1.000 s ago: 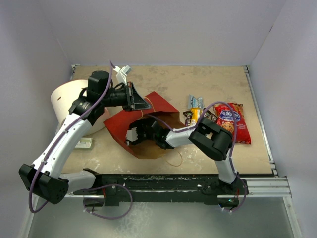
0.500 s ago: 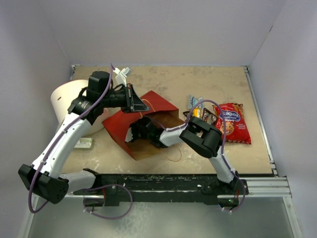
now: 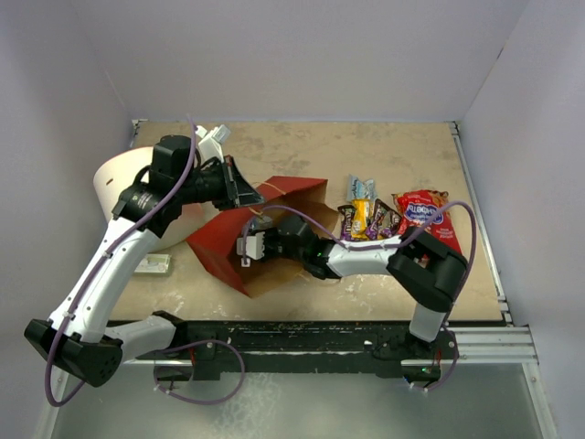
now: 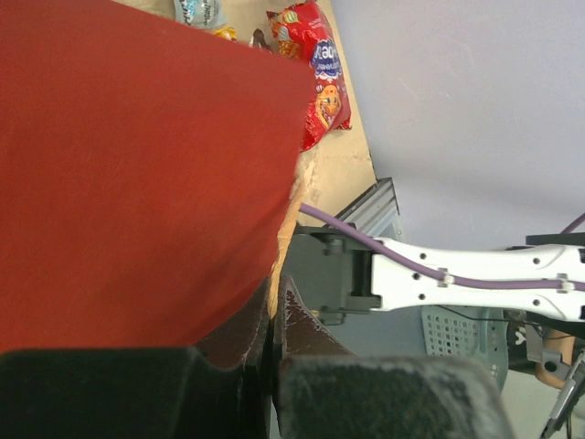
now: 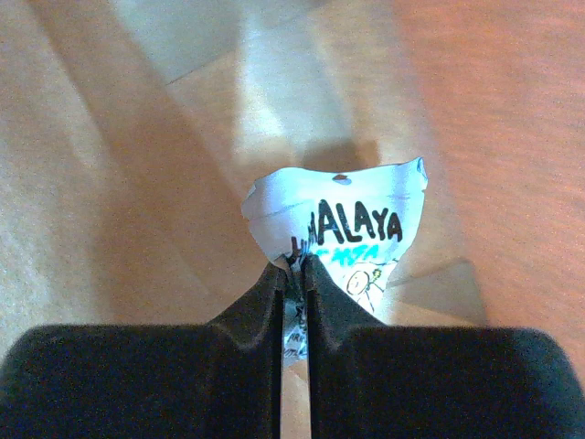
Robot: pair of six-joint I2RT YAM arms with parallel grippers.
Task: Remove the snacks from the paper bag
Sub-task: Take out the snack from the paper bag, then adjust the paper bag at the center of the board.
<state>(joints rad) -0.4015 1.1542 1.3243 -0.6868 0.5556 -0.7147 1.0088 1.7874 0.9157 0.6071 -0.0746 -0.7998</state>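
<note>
The red paper bag (image 3: 219, 240) lies on its side, its mouth turned toward the right arm. My left gripper (image 3: 239, 189) is shut on the bag's upper rim (image 4: 285, 229), holding the mouth up. My right gripper (image 3: 249, 245) reaches inside the brown interior (image 5: 110, 183) and is shut on a small light-blue packet (image 5: 340, 224) with black lettering. Other snacks lie on the table to the right: a light-blue pack (image 3: 361, 188), a yellow and brown pack (image 3: 357, 218), a purple pack (image 3: 383, 219) and the red cookie bag (image 3: 426, 216), which also shows in the left wrist view (image 4: 315, 64).
A white cylindrical tub (image 3: 119, 185) lies at the far left behind the left arm. A small white-and-green box (image 3: 154, 265) rests near the left front. White walls enclose the table on three sides.
</note>
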